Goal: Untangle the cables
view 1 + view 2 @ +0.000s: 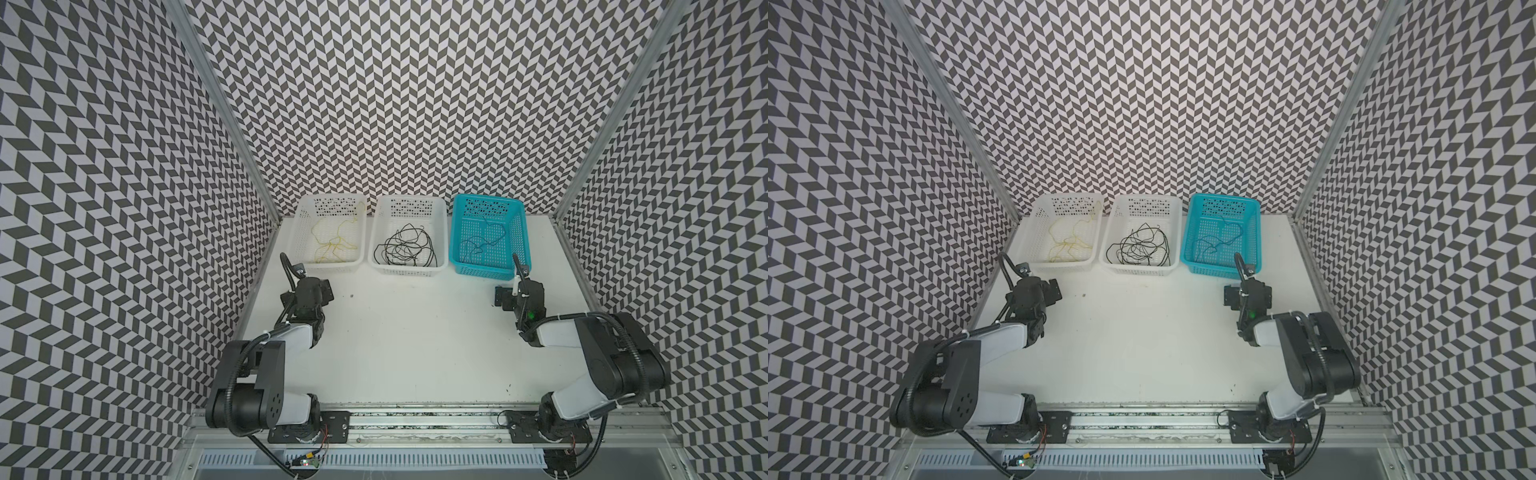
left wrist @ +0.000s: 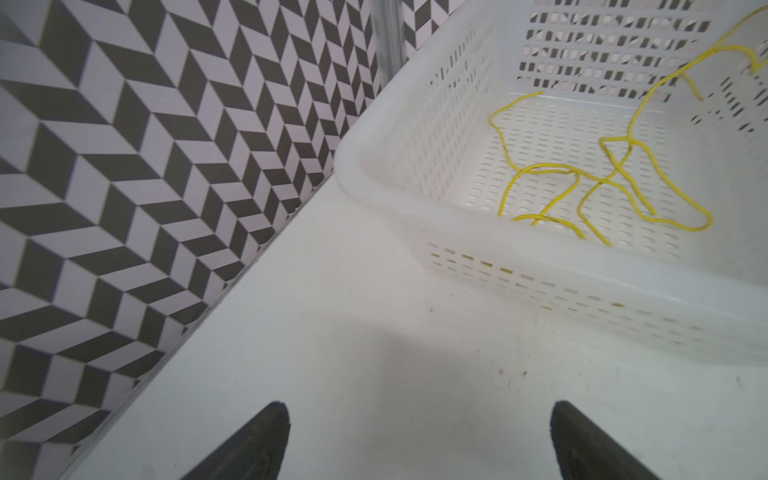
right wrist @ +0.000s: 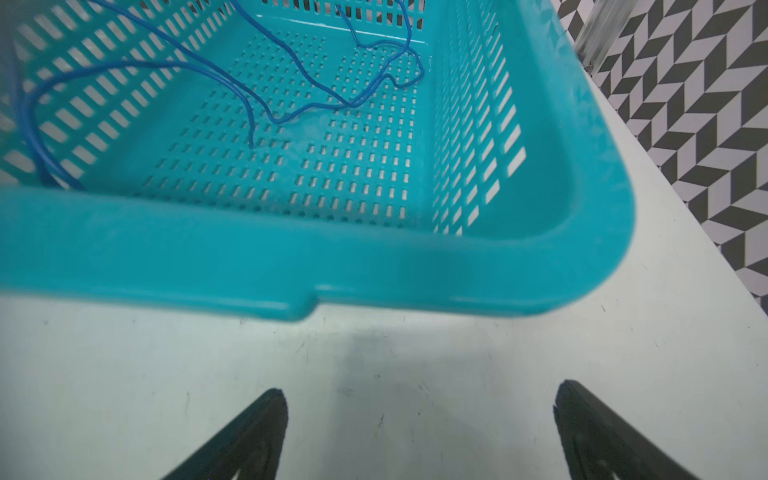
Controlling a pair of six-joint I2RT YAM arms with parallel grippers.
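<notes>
Yellow cables lie loose in the left white basket, one strand climbing its far wall. The left tool hovers over the bench just before it, jaws wide apart and empty. Black cables tangle in the middle white basket. Blue cables lie in the teal basket, the right tool near its front rim, likewise spread and empty.
</notes>
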